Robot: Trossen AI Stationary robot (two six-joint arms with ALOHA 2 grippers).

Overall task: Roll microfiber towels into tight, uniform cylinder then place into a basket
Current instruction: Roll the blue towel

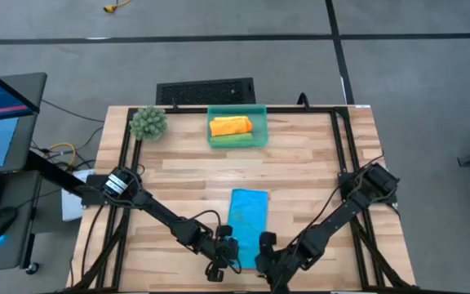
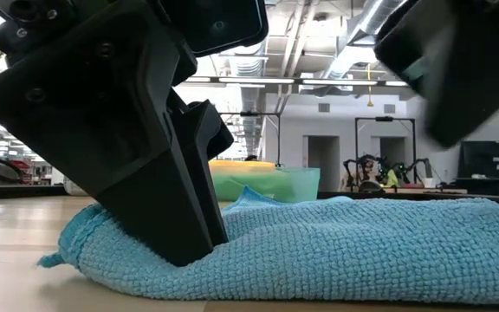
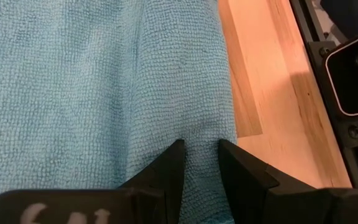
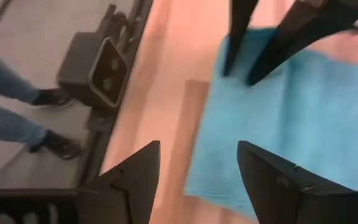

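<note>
A bright blue towel (image 1: 249, 214) lies flat near the table's near edge, folded lengthwise into a narrow strip. My left gripper (image 1: 225, 255) stands on its near left corner, shut on the cloth (image 3: 201, 149). My right gripper (image 1: 265, 245) hovers open just above the towel's near edge (image 4: 197, 155), with the cloth and bare wood below its fingers. At the far middle stands the teal basket (image 1: 237, 144), holding an orange roll (image 1: 230, 126) and a green roll (image 1: 233, 140). My left gripper pinches a small ridge of the blue towel (image 3: 202, 134) between its two fingertips, close to the towel's side edge at the near left corner. The fingers (image 2: 176, 234) slant down onto it from the near left. The towel rests flat on the table, slack.
A spiky green plant ball (image 1: 148, 122) sits at the far left corner. Black frame rails (image 1: 337, 147) run along the table's sides. A person's legs (image 4: 11, 93) stand on the floor beyond the table edge, next to a black camera block (image 4: 95, 68).
</note>
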